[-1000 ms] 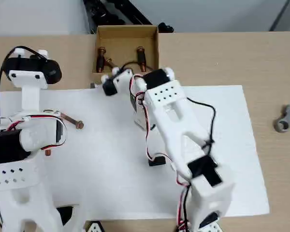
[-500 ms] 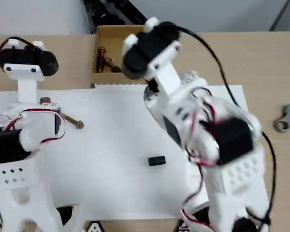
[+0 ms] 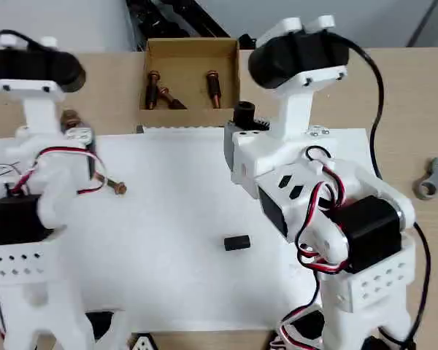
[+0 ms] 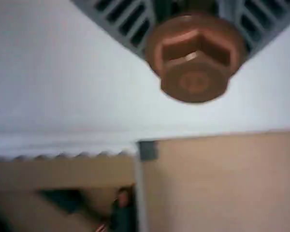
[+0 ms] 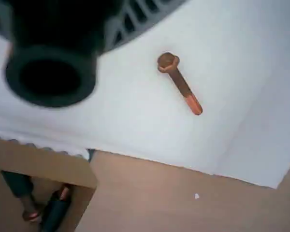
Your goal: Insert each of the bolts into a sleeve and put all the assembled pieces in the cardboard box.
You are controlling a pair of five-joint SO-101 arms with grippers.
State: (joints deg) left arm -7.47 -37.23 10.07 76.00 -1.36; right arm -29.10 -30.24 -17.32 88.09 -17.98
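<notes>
My left gripper (image 3: pixel 71 125) is shut on a copper bolt (image 3: pixel 69 118), held above the paper's left far corner; its hex head (image 4: pixel 193 58) faces the left wrist camera. My right gripper (image 3: pixel 242 124) is shut on a black sleeve (image 3: pixel 243 114) just off the box's right near corner, its open bore (image 5: pixel 49 76) facing the right wrist camera. A loose bolt (image 3: pixel 113 184) (image 5: pixel 179 83) lies on the white paper (image 3: pixel 175 197). A second black sleeve (image 3: pixel 236 243) lies mid-paper. The cardboard box (image 3: pixel 192 47) at the back holds three assembled pieces (image 3: pixel 213 87).
A grey metal part (image 3: pixel 431 179) lies on the bare table at the right. The box's near wall (image 5: pixel 43 166) borders the paper's far edge. Dark equipment stands behind the box. Both arm bases occupy the front of the paper.
The right arm has pulled back from the box and risen upright, with a sleeve in its gripper. The left gripper has carried its bolt toward the far side.
</notes>
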